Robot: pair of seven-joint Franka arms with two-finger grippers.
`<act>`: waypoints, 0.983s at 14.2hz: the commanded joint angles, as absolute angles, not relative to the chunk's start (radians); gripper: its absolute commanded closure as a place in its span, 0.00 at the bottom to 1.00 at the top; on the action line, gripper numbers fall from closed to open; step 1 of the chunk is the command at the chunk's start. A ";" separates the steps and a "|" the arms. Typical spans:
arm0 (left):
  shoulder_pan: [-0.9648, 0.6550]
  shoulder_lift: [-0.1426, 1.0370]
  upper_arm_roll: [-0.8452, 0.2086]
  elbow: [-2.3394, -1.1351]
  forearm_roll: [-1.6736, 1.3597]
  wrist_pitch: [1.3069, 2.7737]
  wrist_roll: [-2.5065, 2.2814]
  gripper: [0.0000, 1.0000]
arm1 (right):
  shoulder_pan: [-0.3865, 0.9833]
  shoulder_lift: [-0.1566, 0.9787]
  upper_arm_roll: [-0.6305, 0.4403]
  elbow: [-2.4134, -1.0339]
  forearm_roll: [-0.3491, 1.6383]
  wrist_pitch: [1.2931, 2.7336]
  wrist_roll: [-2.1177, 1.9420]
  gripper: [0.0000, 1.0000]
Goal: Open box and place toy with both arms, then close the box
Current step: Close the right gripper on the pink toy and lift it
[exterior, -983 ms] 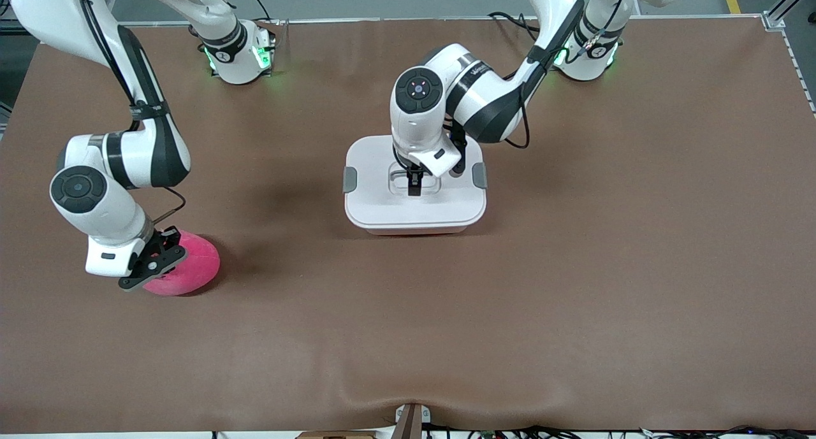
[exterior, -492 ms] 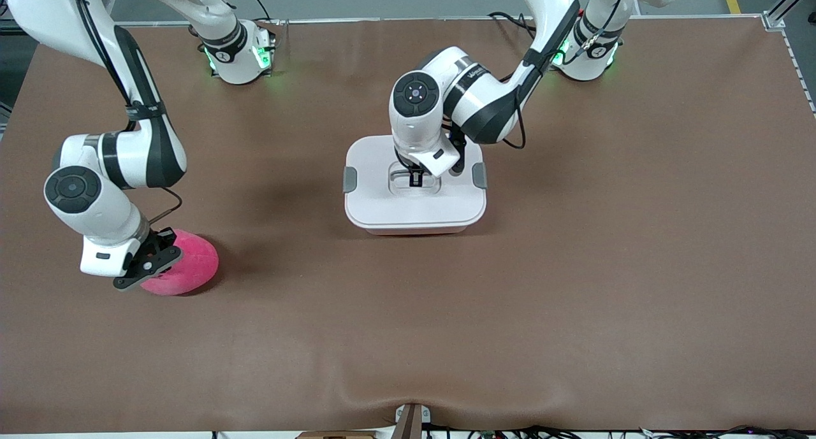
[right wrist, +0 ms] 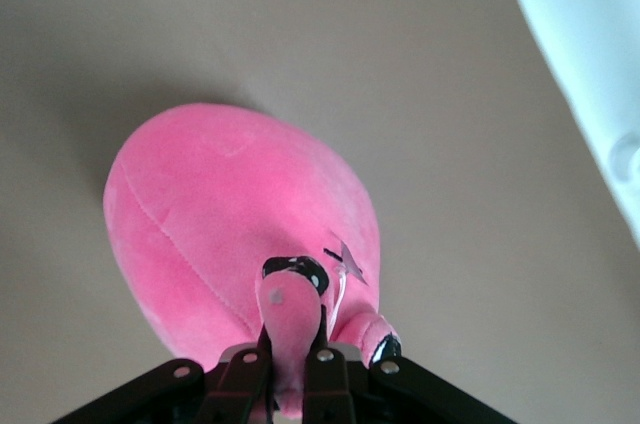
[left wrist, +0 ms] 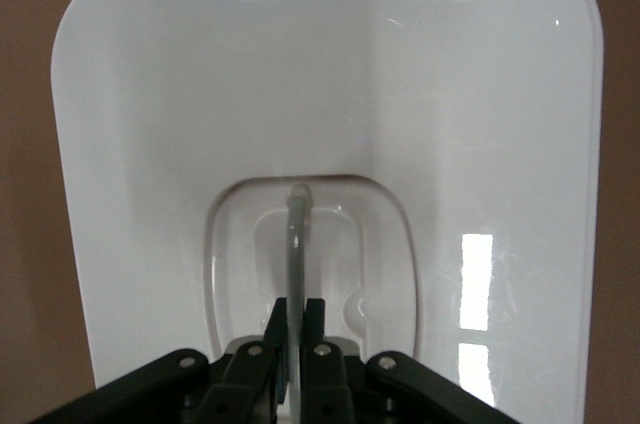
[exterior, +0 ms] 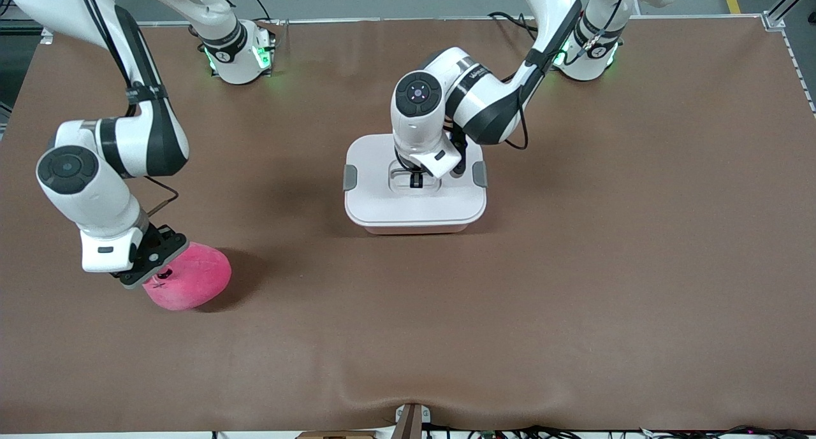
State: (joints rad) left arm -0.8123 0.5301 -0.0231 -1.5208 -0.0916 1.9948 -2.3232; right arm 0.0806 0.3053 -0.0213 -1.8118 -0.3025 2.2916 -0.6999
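Left end effector (left wrist: 295,339) pinches box (exterior: 414,203) handle (left wrist: 297,244) | right end effector (right wrist: 290,359) grips toy (right wrist: 240,234) eye stalk, wrist view only

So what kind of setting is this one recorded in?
Probably a robotics lab or test bench: a brown mat-covered table with two arm bases bolted on, cables along its edge, and staged props, a pale pink lidded plastic box and a round hot-pink plush toy.
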 commanded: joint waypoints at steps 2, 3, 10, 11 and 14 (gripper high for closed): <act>-0.819 0.485 -0.018 -1.528 -0.110 1.976 -2.335 1.00 | 0.086 0.238 -0.020 -1.803 -0.325 2.272 -0.843 1.00; -0.818 0.480 -0.018 -1.528 -0.110 1.976 -2.335 1.00 | 0.089 0.233 -0.020 -1.793 -0.325 2.270 -0.892 1.00; -0.810 0.457 -0.008 -1.522 -0.100 1.951 -2.322 1.00 | 0.254 0.163 -0.017 -1.730 -0.325 2.085 -1.320 1.00; -0.807 0.456 -0.006 -1.522 -0.097 1.951 -2.321 1.00 | 0.283 0.150 -0.017 -1.732 -0.325 2.071 -1.340 1.00; -0.775 0.440 -0.008 -1.522 -0.089 1.950 -2.310 1.00 | 0.354 0.127 -0.017 -1.732 -0.327 2.017 -1.381 1.00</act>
State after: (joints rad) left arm -0.7939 0.4706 -0.0073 -1.5188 -0.0916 1.9713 -2.3219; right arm 0.3198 0.1587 -0.0083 -1.7193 -0.3050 2.0439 -1.3417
